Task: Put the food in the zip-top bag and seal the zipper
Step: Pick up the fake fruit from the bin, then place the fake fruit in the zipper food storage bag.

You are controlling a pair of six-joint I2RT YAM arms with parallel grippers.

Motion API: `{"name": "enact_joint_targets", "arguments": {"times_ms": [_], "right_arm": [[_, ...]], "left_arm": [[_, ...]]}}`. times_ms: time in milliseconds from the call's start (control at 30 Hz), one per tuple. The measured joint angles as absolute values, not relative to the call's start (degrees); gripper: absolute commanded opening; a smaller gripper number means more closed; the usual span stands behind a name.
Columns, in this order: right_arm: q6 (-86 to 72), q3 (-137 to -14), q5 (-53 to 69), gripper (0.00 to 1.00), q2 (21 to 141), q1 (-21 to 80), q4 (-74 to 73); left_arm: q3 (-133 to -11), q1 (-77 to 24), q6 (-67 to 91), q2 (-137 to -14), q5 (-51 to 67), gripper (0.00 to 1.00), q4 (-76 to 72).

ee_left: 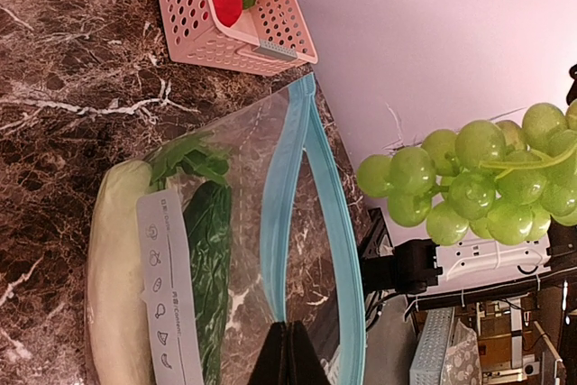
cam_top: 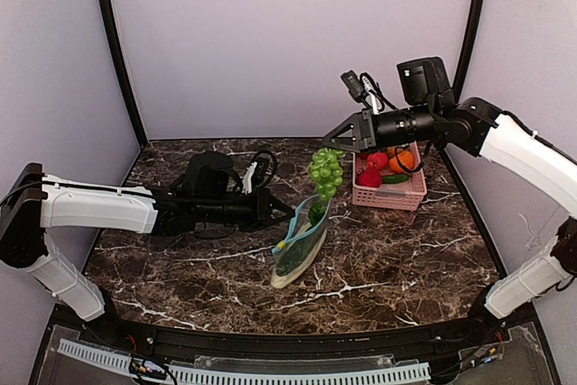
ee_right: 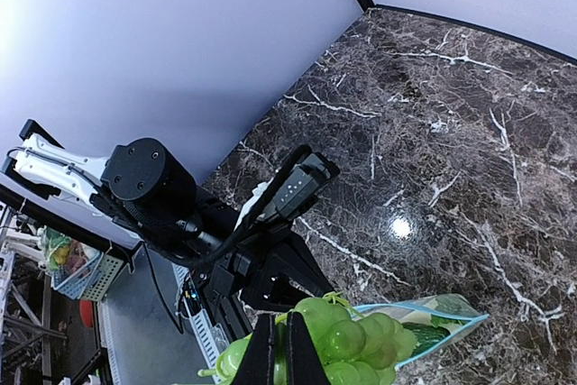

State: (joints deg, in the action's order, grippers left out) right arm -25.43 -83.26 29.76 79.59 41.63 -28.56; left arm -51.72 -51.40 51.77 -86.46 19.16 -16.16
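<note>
While the right gripper (cam_top: 335,146) hangs over the middle of the table (cam_top: 406,259) in the top view, it is clamped on the stem of the grapes (cam_top: 326,173). The bunch dangles just above the mouth of the zip-top bag (cam_top: 302,248). The left gripper (cam_top: 287,214) reaches in from the left and is pinched on the bag's lip, with the bag propped up, mouth upward. A pink basket (cam_top: 389,190) sits far right, holding red and orange toys.

Left wrist: fingers (ee_left: 275,362) are together on one wall of the mouth, and the zipper (ee_left: 311,214) gapes open. Gourd (ee_left: 117,286), cucumber (ee_left: 209,259) and leafy vegetable (ee_left: 189,158) are inside, beside the label (ee_left: 167,295). The grapes are in the air, outside the mouth.

Right wrist: fingers (ee_right: 263,358) are closed on top of the bunch, with the bag mouth just beyond it.
</note>
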Motion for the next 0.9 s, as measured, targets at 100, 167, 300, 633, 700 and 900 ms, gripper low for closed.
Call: {"name": "enact_joint_targets", "arguments": {"times_ms": [100,167,300,633,700,900], "right_arm": [[-25.5,-83.2,30.2,0.0,80.6,41.7,-27.7],[-25.6,-83.2,30.4,0.0,81.4,41.7,-26.8],[-25.6,-82.9,30.9,0.0,82.8,41.7,-26.0],[-25.5,-80.9,31.3,0.0,85.3,41.7,-25.5],[-25.5,-80.9,31.2,0.0,85.6,41.7,-25.5],[-25.1,-80.8,31.2,0.0,86.1,41.7,-25.1]], "left_arm": [[-51.7,-51.4,51.8,-86.5,19.2,0.01,-16.2],[-51.7,-51.4,51.9,-86.5,19.2,0.01,-16.2],[-51.7,-51.4,51.9,-86.5,19.2,0.01,-16.3],[-51.7,-51.4,52.2,-86.5,19.2,0.01,-16.3],[-51.7,-51.4,52.2,-86.5,19.2,0.01,-16.3],[-51.7,-51.4,52.2,-86.5,19.1,0.01,-16.3]]}}
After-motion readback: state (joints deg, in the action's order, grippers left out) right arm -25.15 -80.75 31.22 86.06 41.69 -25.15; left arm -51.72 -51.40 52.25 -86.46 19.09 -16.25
